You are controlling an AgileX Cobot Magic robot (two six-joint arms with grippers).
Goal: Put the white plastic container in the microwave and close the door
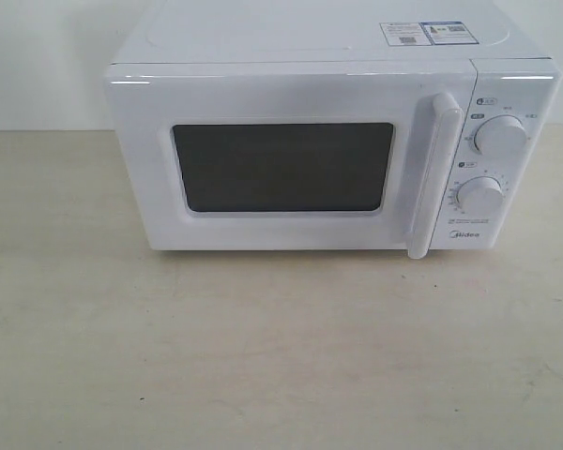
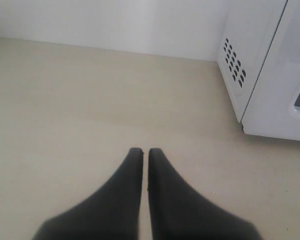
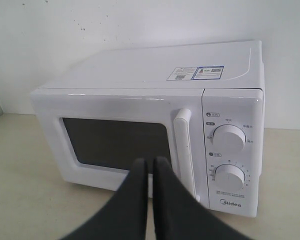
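The white Midea microwave [image 1: 310, 131] stands at the back of the table with its door [image 1: 281, 169] shut flat against the body; the tall bar handle [image 1: 436, 173] is beside the two dials. In the right wrist view the microwave [image 3: 155, 115] faces me, and my right gripper [image 3: 151, 162] is shut and empty well back from the door's window. My left gripper [image 2: 144, 151] is shut and empty above bare table, off the vented side of the microwave [image 2: 262, 75]. The white plastic container is out of view. Neither gripper shows in the exterior view.
A pale beige table [image 1: 263, 356] spreads in front of the microwave. A white wall [image 1: 38, 56] rises behind it. Two stickers [image 1: 422, 33] lie on the microwave's top.
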